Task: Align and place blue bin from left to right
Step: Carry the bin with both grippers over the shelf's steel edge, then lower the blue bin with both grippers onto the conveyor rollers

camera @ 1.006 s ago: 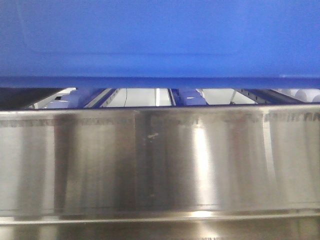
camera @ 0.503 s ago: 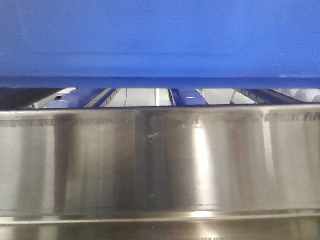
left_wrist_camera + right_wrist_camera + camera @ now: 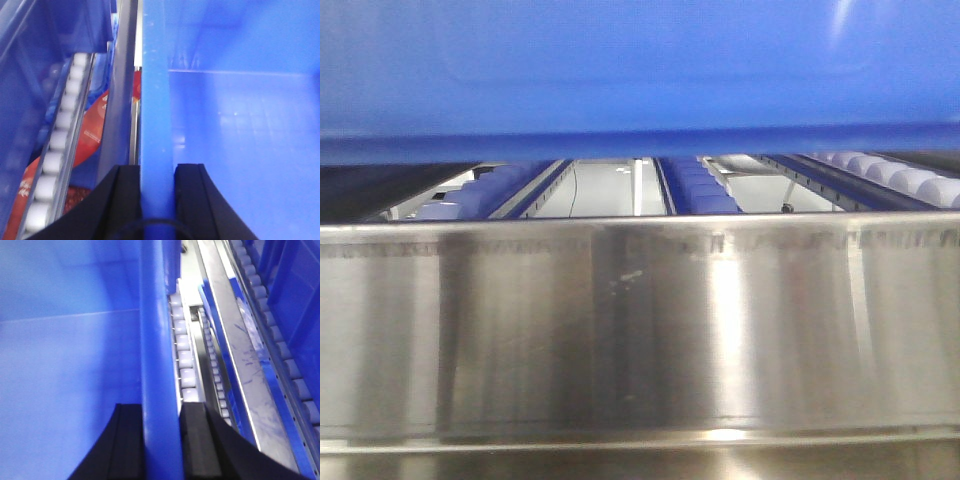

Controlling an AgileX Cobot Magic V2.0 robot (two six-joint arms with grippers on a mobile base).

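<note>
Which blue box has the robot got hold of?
Find the shiny steel panel, then the roller tracks behind it. The blue bin hangs above those rollers. Unlike the neighbouring bins, its rim is pinched by the left gripper and right gripper.

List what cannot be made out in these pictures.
- Front view: top of the blue bin, cut off by the upper edge.
- Left wrist view: print on the red packaging, blurred, partly behind a rail.
- Wrist views: left end effector and right end effector, cut off at the bottom edge.
</note>
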